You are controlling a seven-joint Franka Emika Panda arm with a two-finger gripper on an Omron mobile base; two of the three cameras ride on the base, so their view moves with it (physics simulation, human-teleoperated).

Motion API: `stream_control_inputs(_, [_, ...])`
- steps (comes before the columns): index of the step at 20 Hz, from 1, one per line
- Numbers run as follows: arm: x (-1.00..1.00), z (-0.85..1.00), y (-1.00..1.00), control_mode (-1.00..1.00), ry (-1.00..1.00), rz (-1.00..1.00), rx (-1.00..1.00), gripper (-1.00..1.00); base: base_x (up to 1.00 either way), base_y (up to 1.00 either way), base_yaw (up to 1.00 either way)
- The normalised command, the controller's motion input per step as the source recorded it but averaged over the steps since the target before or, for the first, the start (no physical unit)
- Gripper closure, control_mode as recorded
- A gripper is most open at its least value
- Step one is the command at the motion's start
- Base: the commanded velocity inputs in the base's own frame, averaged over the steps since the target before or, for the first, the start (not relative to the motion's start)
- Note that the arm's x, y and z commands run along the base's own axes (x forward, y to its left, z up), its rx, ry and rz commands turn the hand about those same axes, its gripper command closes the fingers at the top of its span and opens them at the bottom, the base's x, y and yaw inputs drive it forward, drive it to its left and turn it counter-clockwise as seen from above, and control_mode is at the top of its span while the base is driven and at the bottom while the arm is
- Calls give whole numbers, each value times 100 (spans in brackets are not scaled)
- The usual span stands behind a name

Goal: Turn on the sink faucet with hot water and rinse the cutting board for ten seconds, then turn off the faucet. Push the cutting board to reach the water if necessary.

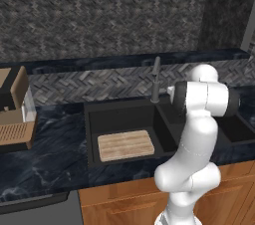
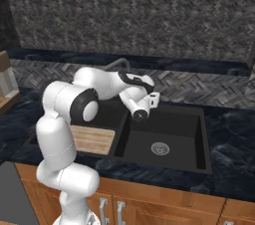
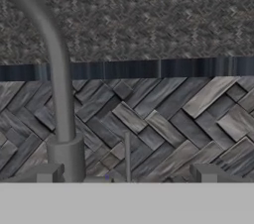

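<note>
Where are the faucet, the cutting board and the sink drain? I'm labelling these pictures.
sink faucet [image 1: 156,77]: left base view, mid upright tube.
cutting board [image 1: 125,145]: left base view, centre of its top face, lying in the left basin.
drain [image 2: 160,148]: right base view, middle of the round silver fitting in the right basin.

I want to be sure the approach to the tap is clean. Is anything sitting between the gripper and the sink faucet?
Nothing visible does. In the hand view the open gripper faces the sink faucet, which rises just left of its line against the herringbone backsplash, with no object between them. The cutting board lies lower, in the sink, out of the path.
</note>
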Motion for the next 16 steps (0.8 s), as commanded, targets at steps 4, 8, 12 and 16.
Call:
stream_control_inputs(4, [26,0,0,-100,0,0,0,-100,0,0,0])
stream_control_inputs(8, [27,-1,0,-100,0,0,0,-100,0,0,0])
stream_control_inputs(12, [22,-8,0,-100,0,0,0,-100,0,0,0])
stream_control_inputs(16, [20,-11,0,-100,0,0,0,-100,0,0,0])
